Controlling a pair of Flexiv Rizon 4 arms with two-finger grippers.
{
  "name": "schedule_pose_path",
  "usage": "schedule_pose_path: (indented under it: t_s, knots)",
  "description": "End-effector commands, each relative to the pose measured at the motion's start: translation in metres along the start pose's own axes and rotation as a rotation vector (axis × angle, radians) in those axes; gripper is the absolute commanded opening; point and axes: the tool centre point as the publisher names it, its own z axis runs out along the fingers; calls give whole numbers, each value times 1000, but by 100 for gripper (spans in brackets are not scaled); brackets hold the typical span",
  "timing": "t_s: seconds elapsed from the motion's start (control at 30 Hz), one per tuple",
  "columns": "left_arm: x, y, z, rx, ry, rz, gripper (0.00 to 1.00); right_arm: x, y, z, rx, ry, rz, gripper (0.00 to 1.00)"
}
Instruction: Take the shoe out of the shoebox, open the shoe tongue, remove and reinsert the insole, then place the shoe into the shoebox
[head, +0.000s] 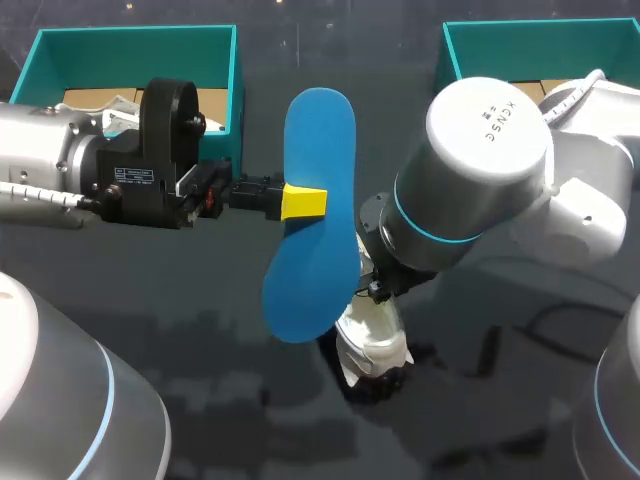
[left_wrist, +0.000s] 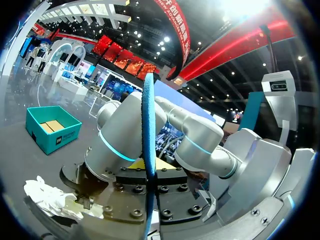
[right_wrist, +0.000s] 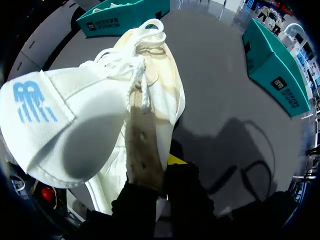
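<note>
Shoe (right_wrist: 100, 145): white, soft fabric with a smooth upper, its opening facing the right wrist camera; in the head view it sits low on the table under the right wrist, below the insole's lower end.
Tongue (right_wrist: 45, 100): padded white flap with a blue mark, folded out to one side of the opening.
Laces (right_wrist: 142, 87): white cord, loose and bunched above the opening.
Shoe interior: a tan, worn-looking lining strip with small holes shows inside.
Right gripper (right_wrist: 160, 167): black fingers closed on the shoe's side wall, one yellow tip pressed to the outside and the other finger inside the shoe.
Insole (head: 318, 215): flat, thin, plain blue foam, foot-shaped with rounded ends; held upright in the air, clear of the shoe and between the two boxes.
Left gripper (head: 303, 200): yellow tips pinched narrowly on the insole's middle, one on each face; its wrist view shows the sheet edge-on between them.
Left shoebox (head: 232, 80): teal card, open-topped, brown lining, far left.
Right shoebox (head: 500, 55): same teal, far right.
Table (head: 230, 400): dark grey, smooth, faintly reflective.
</note>
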Motion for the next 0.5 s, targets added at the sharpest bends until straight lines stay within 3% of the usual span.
schedule_pose_path:
  t_s: [0.03, 0.27, 0.5]
  knots:
    - [0, 1, 1, 2, 0, 1, 0, -1, -4, -2, -18, 4, 1, 0]
    - [0, 1, 1, 2, 0, 1, 0, -9, -1, 4, 56, 9, 216, 0]
    - [0, 1, 1, 2, 0, 1, 0, -7, 5, -2, 96, -26, 284, 0]
